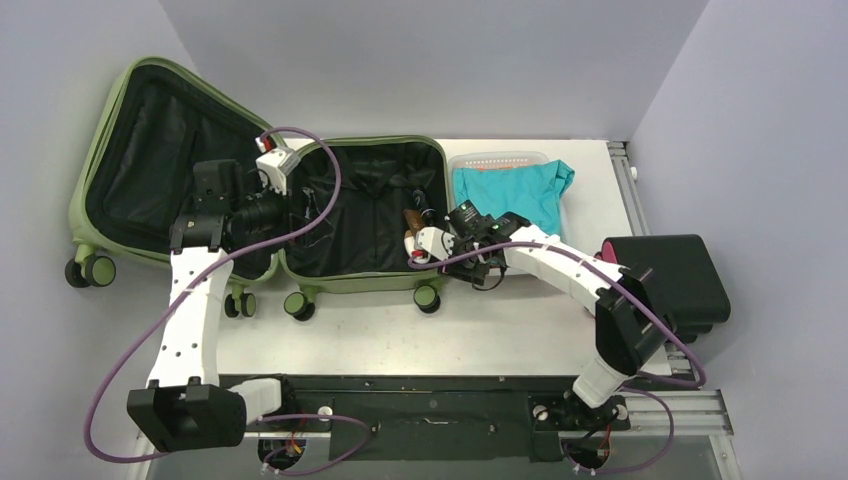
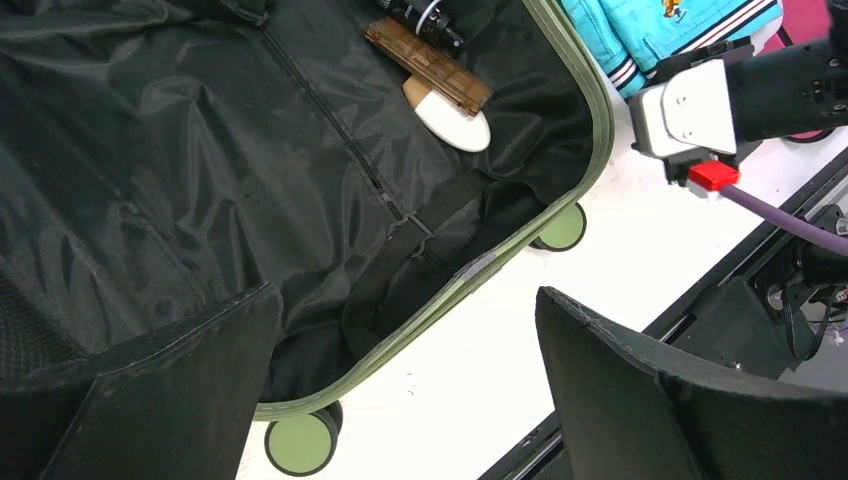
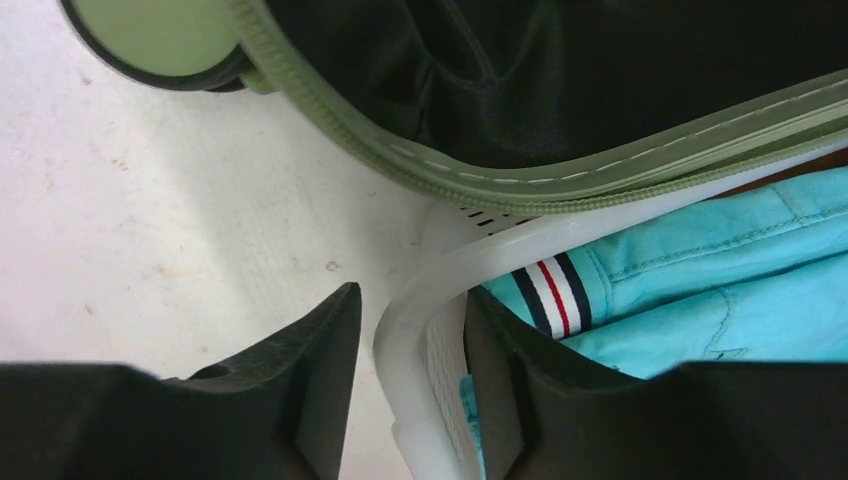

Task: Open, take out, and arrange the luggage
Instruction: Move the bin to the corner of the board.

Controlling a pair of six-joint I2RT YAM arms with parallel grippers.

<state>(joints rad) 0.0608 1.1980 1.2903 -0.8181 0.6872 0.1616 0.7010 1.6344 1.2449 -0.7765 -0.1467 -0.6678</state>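
Observation:
The olive-green luggage (image 1: 360,283) lies open on the white table, its lid leaning back at the left and the black lining showing. It also shows in the left wrist view (image 2: 590,110) and the right wrist view (image 3: 500,185). A brown wooden item (image 2: 430,65) and a white brush (image 2: 455,120) lie in its right half. My left gripper (image 2: 405,295) hangs open and empty above the luggage's near rim, at the middle of the case in the top view (image 1: 285,210). My right gripper (image 3: 412,292) straddles the rim of the white mesh basket (image 3: 410,330), with a narrow gap at the left finger.
The basket (image 1: 500,160) holds teal clothing (image 1: 515,190) and stands right of the luggage. A black case with a pink side (image 1: 670,280) sits at the table's right edge. A luggage wheel (image 2: 300,445) stands on the table near the front edge. Grey walls stand behind and beside.

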